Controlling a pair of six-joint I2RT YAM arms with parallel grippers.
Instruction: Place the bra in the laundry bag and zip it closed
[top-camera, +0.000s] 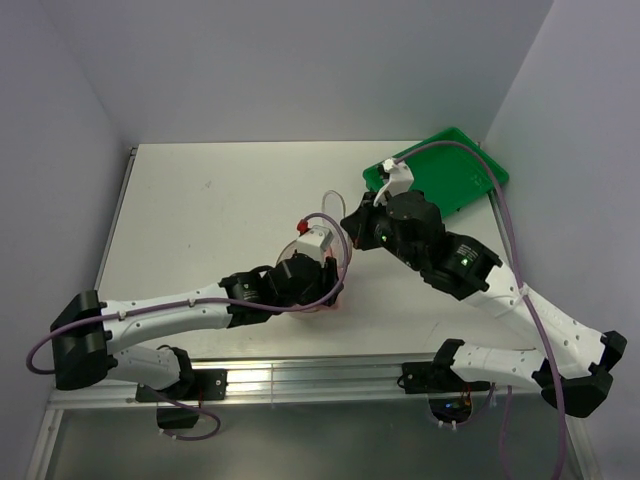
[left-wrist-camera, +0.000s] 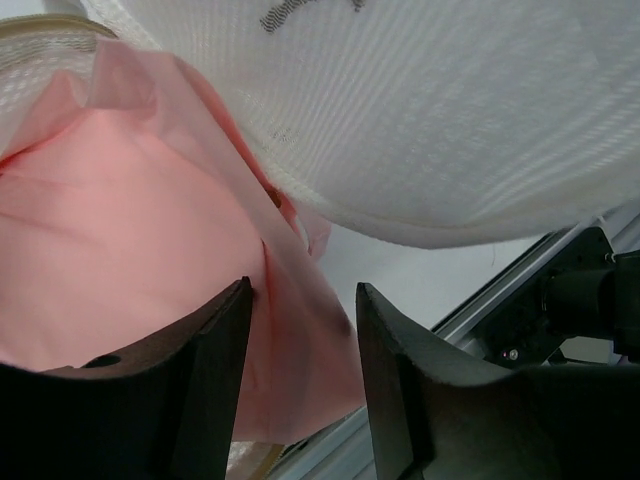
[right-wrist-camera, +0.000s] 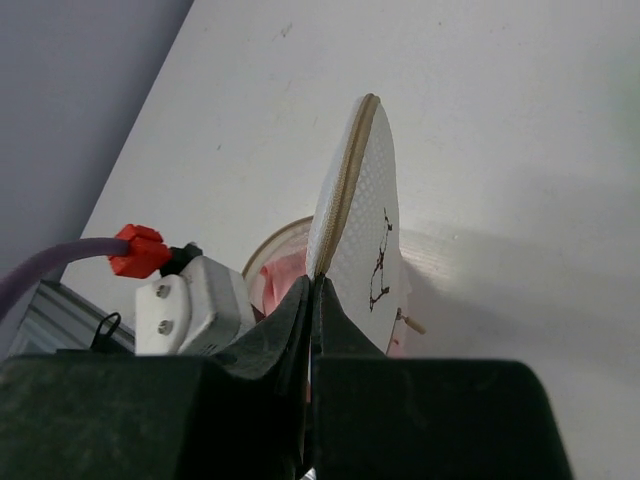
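Two arms at work: the right end effector (right-wrist-camera: 313, 288) is pinched tight on the laundry bag's (right-wrist-camera: 362, 200) upright rim; the left end effector (left-wrist-camera: 303, 295) is half-spread at the bra (left-wrist-camera: 120, 230), grip unclear.

A white table (top-camera: 220, 200) carries a green tray (top-camera: 455, 175) at its far right corner and, near its front middle, the mesh laundry bag (right-wrist-camera: 360, 220) with the pink bra (left-wrist-camera: 120, 250) in it.

The soft pink fabric bra (left-wrist-camera: 120, 250) lies in the round cream mesh laundry bag (right-wrist-camera: 360, 200); the green plastic tray (top-camera: 455, 175) sits behind, rightward.
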